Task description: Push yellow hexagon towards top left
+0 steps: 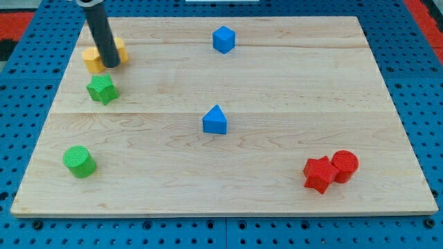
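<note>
1. Two yellow pieces are seen at the board's (277, 194) top left; the yellow hexagon (92, 59) is touched by my tip (111, 63).
2. Nothing is grasped by the rod; a green star (102, 89) lies just below.

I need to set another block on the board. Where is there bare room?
Free: between the blue cube and blue triangle, and the view's right. Crowded: top left, where my tip meets two yellow blocks above the green star.
</note>
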Motion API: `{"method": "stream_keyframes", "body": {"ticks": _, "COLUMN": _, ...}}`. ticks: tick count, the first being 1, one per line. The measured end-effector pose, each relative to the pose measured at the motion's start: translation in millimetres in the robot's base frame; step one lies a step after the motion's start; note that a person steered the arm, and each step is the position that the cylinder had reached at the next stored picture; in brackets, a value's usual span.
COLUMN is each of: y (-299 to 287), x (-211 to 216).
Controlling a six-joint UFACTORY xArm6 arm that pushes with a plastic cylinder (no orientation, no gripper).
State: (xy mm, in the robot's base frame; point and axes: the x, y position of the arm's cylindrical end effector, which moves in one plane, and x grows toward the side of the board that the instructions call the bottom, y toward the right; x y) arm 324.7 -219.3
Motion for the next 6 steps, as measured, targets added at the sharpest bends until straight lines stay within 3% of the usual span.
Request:
{"method": "stream_keyframes", "body": {"ticks": 1, "y": -40.9, "x": 11.5}}
{"method": "stream_keyframes", "body": {"ticks": 4, "y": -84.9, "x": 49.5}}
{"method": "stream_keyframes", "body": {"ticks": 6, "y": -85.3, "x": 10.3}}
